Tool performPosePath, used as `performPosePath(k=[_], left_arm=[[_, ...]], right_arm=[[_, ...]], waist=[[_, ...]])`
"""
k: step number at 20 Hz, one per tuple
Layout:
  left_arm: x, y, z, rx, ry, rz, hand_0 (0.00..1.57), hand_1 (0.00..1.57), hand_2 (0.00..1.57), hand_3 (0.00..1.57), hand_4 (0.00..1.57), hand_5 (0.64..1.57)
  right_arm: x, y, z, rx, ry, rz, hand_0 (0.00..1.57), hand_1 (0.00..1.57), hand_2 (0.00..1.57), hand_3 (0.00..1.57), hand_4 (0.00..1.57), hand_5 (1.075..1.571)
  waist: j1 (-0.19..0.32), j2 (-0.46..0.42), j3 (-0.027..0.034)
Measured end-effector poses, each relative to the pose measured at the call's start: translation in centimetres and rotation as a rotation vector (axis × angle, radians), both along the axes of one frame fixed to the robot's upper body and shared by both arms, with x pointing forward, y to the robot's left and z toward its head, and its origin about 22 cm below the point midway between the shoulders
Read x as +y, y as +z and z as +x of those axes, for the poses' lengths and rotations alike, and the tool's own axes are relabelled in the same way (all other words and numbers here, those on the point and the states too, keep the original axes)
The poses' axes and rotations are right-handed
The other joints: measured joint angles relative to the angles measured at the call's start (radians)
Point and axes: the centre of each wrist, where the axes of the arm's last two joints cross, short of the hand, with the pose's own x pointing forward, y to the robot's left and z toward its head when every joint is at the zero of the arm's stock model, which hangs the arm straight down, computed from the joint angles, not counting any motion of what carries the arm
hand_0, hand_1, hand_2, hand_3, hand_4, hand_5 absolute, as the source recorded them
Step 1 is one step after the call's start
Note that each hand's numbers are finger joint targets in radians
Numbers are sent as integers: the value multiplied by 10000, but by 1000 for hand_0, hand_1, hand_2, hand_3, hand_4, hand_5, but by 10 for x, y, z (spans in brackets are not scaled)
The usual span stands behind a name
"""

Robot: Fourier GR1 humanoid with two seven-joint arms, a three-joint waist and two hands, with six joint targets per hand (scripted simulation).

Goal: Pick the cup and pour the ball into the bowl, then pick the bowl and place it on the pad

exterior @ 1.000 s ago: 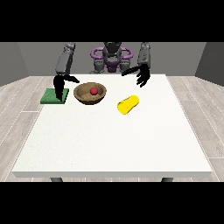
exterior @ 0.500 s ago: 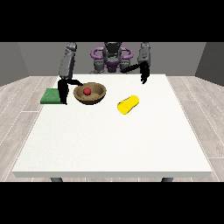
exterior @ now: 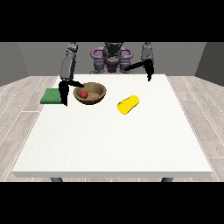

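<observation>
At the far left of the white table point(exterior: 109, 140) we found the green pad point(exterior: 51, 96), lying flat at the table's left edge with nothing on it. Just to its right hung the hand at the view's left point(exterior: 65, 92), its fingers pointing down between the pad and the bowl and its thumb reaching towards the bowl's near rim; we could not tell whether it touched the rim or whether the fingers were apart or together. Next came the brown bowl point(exterior: 90, 93), standing upright on the table, off the pad, with the red ball point(exterior: 83, 94) inside it. Further right, well apart from the bowl, we noted the yellow cup point(exterior: 127, 104) lying on its side. At the far right, the hand at the view's right point(exterior: 148, 73) hung above the table's back edge, holding nothing; its finger position could not be made out.
</observation>
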Motion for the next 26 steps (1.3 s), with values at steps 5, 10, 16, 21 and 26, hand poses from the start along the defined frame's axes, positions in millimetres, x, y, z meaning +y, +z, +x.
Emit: performPosePath(k=[5, 10, 16, 21, 26], left_arm=[[9, -8, 1, 464, -11, -11, 0, 0, 0, 0, 0, 1564], [23, -22, -1, 869, 145, -57, 0, 0, 0, 0, 0, 1565], [27, -15, -1, 742, 10, -145, 0, 0, 0, 0, 0, 1568], [33, -17, -1, 894, 0, -203, 0, 0, 0, 0, 0, 1570], [59, -35, -3, 1394, 393, -393, 0, 0, 0, 0, 0, 1570]], right_arm=[[26, 0, 11, 613, 12, 514, 0, 0, 0, 0, 347, 1546], [61, -4, 21, 1232, 211, 867, 0, 0, 0, 0, 354, 1546], [51, -11, 14, 1980, -584, -165, 1571, 1571, 1571, 1571, 1054, 1551], [48, -9, 16, 2824, -1059, -1086, 1571, 1571, 1571, 1571, 1025, 1554], [55, 2, 26, 4017, -1050, -1518, 1571, 1571, 1571, 1571, 1028, 1554]], waist=[[139, -298, 173], [50, -676, 287], [268, -683, 149], [361, -899, 134], [25, -1285, 270]])
